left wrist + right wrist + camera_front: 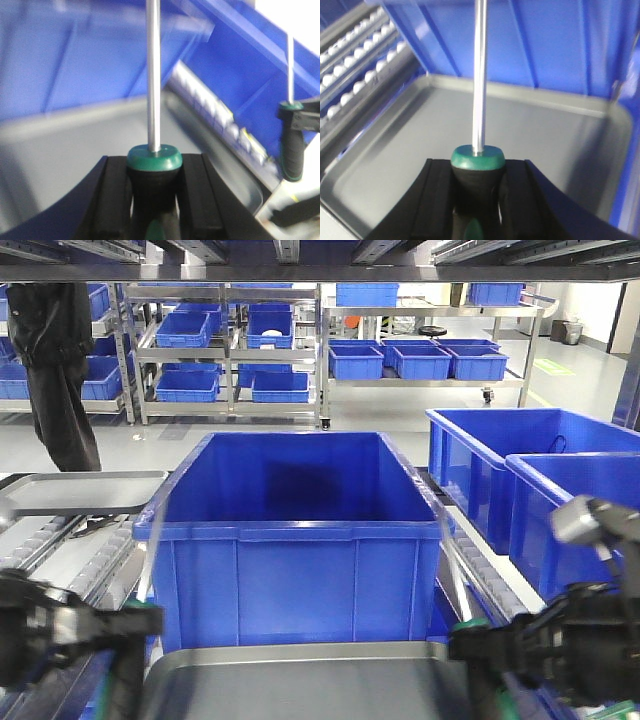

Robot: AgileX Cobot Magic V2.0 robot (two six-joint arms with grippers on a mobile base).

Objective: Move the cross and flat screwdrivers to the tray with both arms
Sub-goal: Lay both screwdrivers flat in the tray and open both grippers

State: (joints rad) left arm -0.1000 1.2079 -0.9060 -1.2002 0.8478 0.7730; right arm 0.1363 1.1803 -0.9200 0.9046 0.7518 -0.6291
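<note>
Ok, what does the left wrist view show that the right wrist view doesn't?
Left wrist only: the left tool shut on the left screwdriver, plus the right screwdriver upright off to the side, so both are visible at once. Right wrist only: the right tool around that right screwdriver close up, and the tray with its whole far rim. Both: the tray below, a blue bin behind, and rollers.
</note>
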